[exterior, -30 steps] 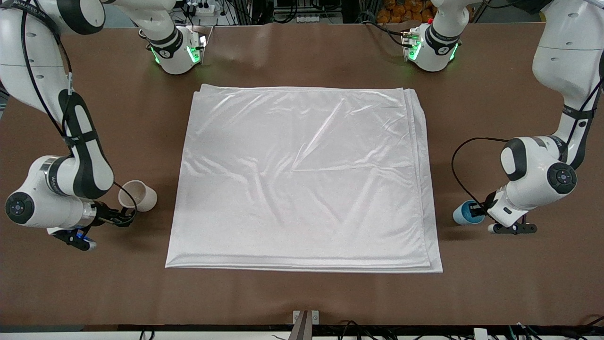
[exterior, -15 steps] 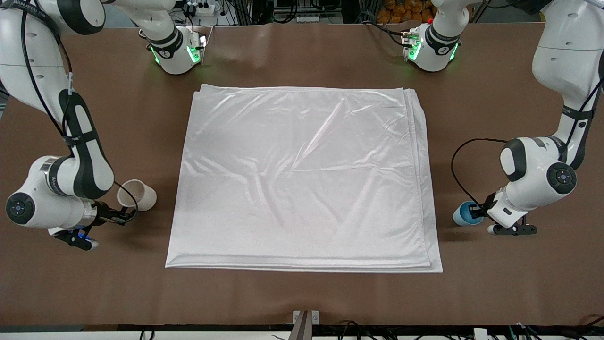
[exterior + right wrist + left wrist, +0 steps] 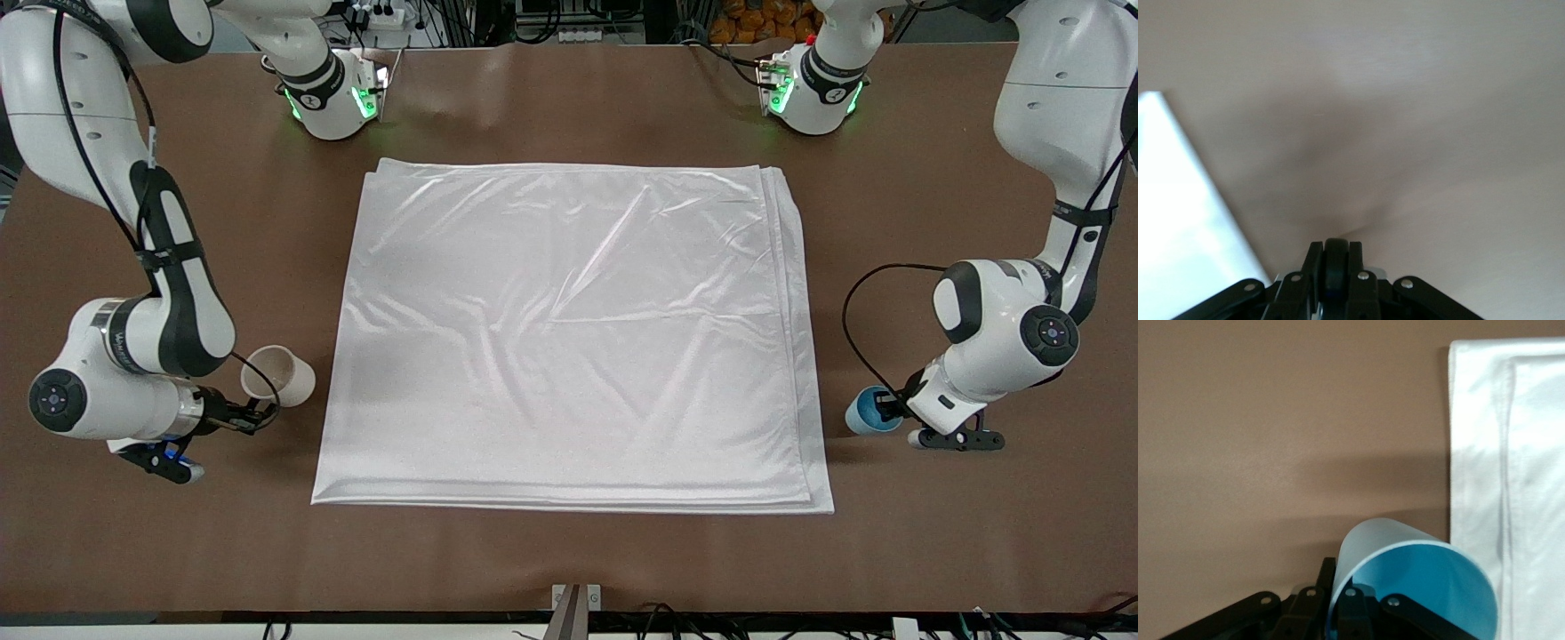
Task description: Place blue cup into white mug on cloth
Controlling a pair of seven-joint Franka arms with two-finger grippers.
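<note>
The white mug (image 3: 277, 377) hangs tilted, low over the bare table beside the cloth's (image 3: 569, 338) edge at the right arm's end. My right gripper (image 3: 256, 416) is shut on its black handle (image 3: 1336, 265); the mug's body cannot be made out in the right wrist view. The blue cup (image 3: 862, 414) is tilted, low over the table beside the cloth's edge at the left arm's end. My left gripper (image 3: 889, 407) is shut on its wall, one finger inside and one outside. The cup (image 3: 1425, 583) shows at the bottom of the left wrist view next to the cloth (image 3: 1511, 487).
The cloth lies flat in the middle of the brown table (image 3: 569, 560), lightly creased, with nothing on it. The two arm bases (image 3: 333, 98) (image 3: 813, 89) stand at the table's edge farthest from the front camera. A cloth corner shows in the right wrist view (image 3: 1178, 227).
Both grippers have shifted a little toward the cloth and toward the front camera, carrying the mug and the blue cup with them.
</note>
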